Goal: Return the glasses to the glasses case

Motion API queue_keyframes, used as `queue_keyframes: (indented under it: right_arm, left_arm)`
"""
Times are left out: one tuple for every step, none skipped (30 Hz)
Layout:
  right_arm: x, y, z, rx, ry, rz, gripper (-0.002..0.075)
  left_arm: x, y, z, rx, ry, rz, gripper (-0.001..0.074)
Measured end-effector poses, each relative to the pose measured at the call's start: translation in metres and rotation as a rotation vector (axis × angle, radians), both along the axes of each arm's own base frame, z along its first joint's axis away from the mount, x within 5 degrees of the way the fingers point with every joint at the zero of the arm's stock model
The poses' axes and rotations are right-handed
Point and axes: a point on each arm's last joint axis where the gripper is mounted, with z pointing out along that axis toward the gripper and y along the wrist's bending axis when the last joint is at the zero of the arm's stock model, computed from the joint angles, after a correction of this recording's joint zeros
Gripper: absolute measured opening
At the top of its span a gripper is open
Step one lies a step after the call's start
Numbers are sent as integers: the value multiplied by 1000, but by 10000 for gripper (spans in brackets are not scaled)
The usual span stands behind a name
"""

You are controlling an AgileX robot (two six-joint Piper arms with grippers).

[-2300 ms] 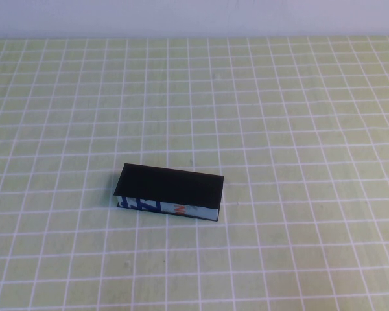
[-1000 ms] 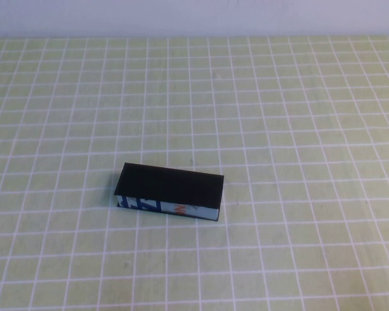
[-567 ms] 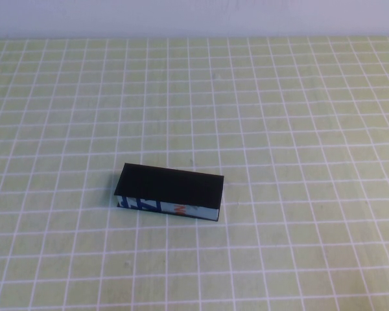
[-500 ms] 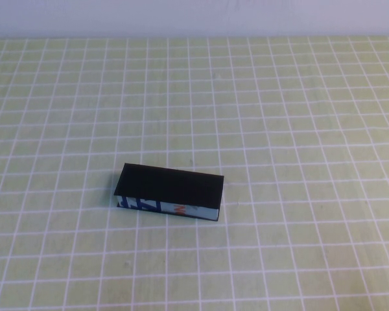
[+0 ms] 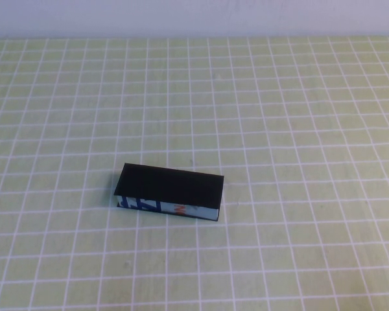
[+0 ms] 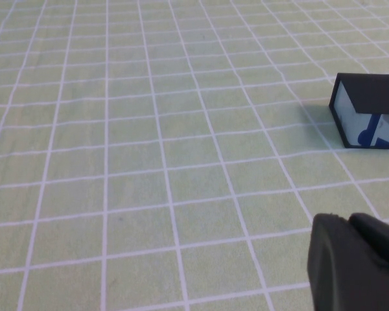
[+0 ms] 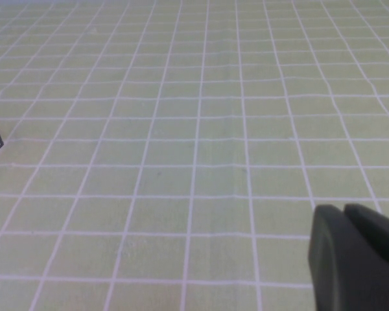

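On the checked cloth your glasses case lies shut, glasses unseen, presumably inside. The left gripper and right gripper sit low, near the robot's edge, empty, fingers together. Nudge the case and the flap could pop open.

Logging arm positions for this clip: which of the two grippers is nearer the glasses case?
The left gripper: its wrist view shows the glasses case close ahead. The right gripper sees only a case corner at its picture's edge.

Yellow-green tablecloth with a white grid, plain pale wall behind — far edge
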Motion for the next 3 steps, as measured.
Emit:
queue_keyframes:
  right_arm:
    - [0,0,0,0,0,0,-18]
    - [0,0,0,0,0,0,-18]
    - [0,0,0,0,0,0,-18]
  left_arm:
    - [0,0,0,0,0,0,-4]
    - [0,0,0,0,0,0,-4]
    - [0,0,0,0,0,0,-4]
